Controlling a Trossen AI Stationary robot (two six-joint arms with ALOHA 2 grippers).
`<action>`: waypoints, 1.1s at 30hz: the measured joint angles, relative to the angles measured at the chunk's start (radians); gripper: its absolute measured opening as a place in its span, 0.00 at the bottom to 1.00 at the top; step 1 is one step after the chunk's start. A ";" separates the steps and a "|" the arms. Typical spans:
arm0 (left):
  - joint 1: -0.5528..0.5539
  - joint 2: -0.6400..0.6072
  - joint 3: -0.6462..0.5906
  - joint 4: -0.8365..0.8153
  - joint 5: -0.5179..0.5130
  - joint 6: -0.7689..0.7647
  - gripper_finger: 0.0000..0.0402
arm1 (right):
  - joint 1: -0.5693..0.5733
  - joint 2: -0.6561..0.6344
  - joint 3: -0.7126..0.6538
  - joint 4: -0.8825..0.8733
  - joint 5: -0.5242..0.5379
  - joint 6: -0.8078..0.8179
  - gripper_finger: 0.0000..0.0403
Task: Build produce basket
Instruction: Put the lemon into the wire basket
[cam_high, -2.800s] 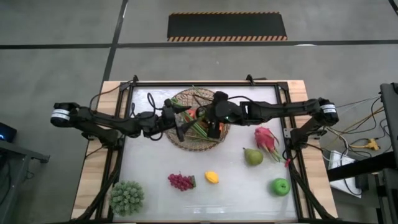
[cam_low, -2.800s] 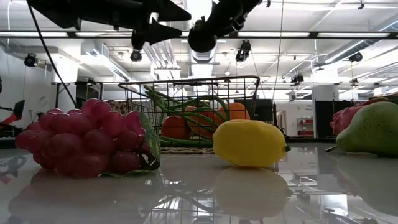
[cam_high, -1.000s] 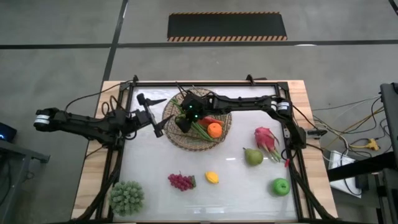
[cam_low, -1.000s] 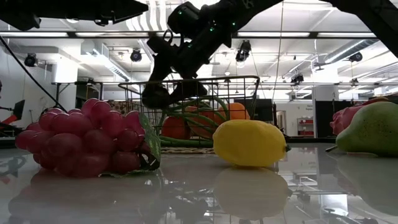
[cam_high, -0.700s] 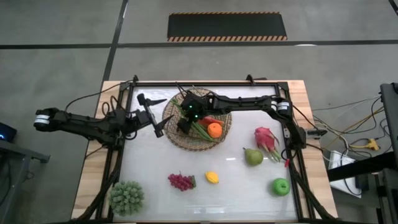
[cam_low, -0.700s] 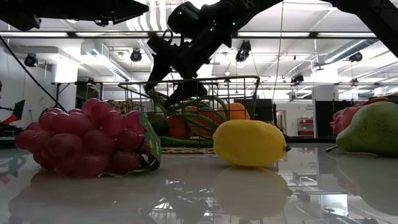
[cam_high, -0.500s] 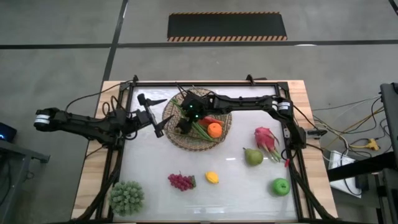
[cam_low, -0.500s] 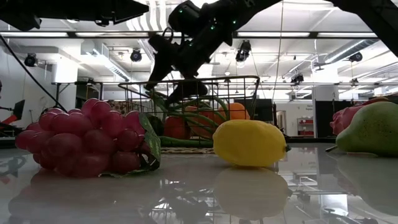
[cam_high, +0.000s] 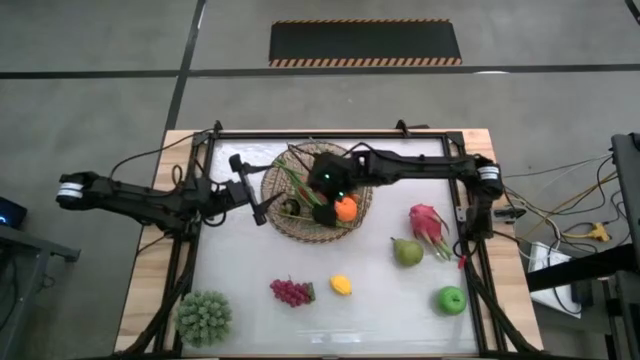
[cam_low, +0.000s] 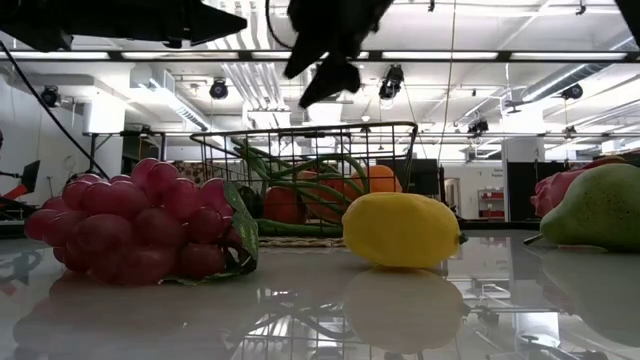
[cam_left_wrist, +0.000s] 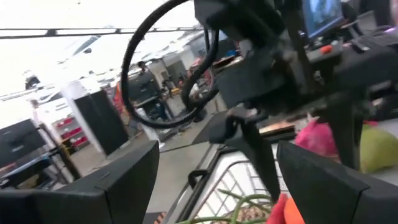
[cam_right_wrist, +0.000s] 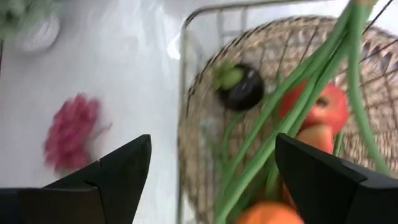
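Observation:
The round woven basket (cam_high: 300, 228) stands at the table's far middle. It holds long green stalks (cam_right_wrist: 292, 118), an orange (cam_high: 345, 209), a red fruit (cam_right_wrist: 323, 106) and a dark purple, green-capped vegetable (cam_right_wrist: 239, 84) lying in its left part. My right gripper (cam_high: 322, 203) hangs open above the basket's middle (cam_right_wrist: 211, 180), touching nothing. My left gripper (cam_high: 255, 190) is open too, in the air just left of the basket, facing it (cam_left_wrist: 211, 193). Grapes (cam_high: 291, 292), lemon (cam_high: 341, 285), pear (cam_high: 406, 252), dragon fruit (cam_high: 428, 225) and green apple (cam_high: 452, 300) lie on the table.
A spiky green ball (cam_high: 204, 317) sits at the near left corner. A dark wire frame (cam_low: 300, 130) stands up around the basket. The loose fruit lies in the table's near and right parts. A raised dark rail (cam_high: 198, 215) frames the white table top.
My right gripper, which was down in the basket's left part with the dark purple vegetable, has risen clear of the wire frame and shifted toward the table's right. The vegetable has stayed behind, lying in the basket's left part.

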 joint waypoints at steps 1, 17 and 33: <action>0.000 0.006 0.004 0.001 0.013 0.000 0.76 | 0.015 -0.011 0.000 -0.027 0.001 -0.012 0.80; -0.007 0.040 0.023 0.035 0.043 -0.003 0.76 | 0.332 -0.067 -0.006 -0.262 0.006 0.124 0.80; -0.071 0.040 0.007 0.032 0.043 -0.041 0.76 | 0.556 -0.065 -0.349 0.097 0.311 0.352 0.80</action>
